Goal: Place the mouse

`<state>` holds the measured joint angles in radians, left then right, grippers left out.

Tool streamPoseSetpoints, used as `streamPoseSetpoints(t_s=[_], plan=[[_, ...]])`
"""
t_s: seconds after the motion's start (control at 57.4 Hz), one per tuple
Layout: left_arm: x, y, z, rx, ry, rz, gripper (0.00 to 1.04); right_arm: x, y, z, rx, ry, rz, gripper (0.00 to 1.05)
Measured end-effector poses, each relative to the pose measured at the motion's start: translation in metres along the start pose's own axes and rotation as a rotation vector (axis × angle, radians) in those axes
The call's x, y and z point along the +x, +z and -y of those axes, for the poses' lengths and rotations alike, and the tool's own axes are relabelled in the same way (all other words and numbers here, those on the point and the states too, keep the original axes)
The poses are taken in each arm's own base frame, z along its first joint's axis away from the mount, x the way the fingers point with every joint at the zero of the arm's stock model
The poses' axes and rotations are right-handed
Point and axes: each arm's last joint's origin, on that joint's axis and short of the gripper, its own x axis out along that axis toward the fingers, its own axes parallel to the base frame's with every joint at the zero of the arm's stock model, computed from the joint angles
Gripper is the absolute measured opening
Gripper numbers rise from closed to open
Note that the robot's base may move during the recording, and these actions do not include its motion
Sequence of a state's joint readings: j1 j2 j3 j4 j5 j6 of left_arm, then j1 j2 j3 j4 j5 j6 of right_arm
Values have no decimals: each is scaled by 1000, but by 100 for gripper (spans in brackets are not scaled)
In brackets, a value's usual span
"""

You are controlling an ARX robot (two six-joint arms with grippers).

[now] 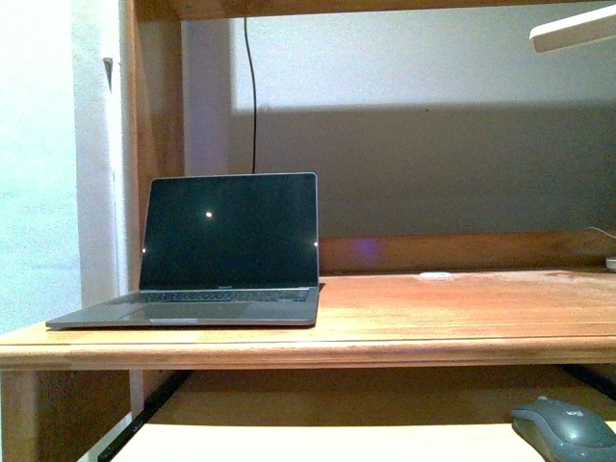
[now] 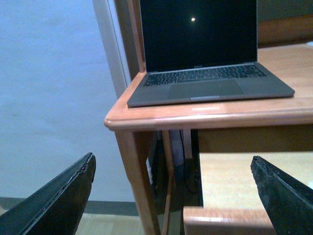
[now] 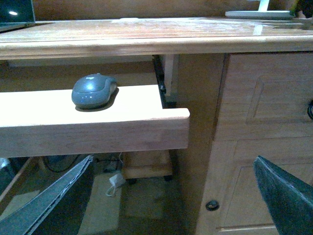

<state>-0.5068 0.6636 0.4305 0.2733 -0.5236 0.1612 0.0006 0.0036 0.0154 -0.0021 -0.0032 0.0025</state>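
Observation:
The dark grey mouse point(image 1: 566, 430) lies on the pull-out keyboard shelf point(image 1: 327, 438) under the desk top, at the lower right of the front view. In the right wrist view the mouse point(image 3: 94, 91) rests near the shelf's point(image 3: 142, 110) right end. My right gripper point(image 3: 173, 196) is open and empty, below and in front of the shelf, well short of the mouse. My left gripper point(image 2: 173, 196) is open and empty too, low in front of the desk's left corner. Neither arm shows in the front view.
An open laptop point(image 1: 217, 255) with a dark screen stands on the left of the wooden desk top point(image 1: 462, 308). A small white disc point(image 1: 435, 276) lies at the back. A drawer cabinet point(image 3: 264, 142) stands right of the shelf. The desk leg point(image 2: 139, 181) is ahead of the left gripper.

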Motion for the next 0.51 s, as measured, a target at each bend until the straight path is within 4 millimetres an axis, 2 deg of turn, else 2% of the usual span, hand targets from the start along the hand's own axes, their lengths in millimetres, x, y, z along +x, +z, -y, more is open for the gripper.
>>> streamPoseSetpoints(t_s=[0.087, 0.174, 0.331, 0.505], plan=[[-23, -17, -5, -37, -19, -48, 82, 0, 0, 0, 0, 0, 0, 97], [-43, -47, -15, -77, -54, -61, 66, 0, 0, 0, 0, 0, 0, 97], [-49, -85, -32, -122, -52, -38, 41, 0, 0, 0, 0, 0, 0, 97], [-49, -94, -40, -132, -39, -33, 13, 0, 0, 0, 0, 0, 0, 97]])
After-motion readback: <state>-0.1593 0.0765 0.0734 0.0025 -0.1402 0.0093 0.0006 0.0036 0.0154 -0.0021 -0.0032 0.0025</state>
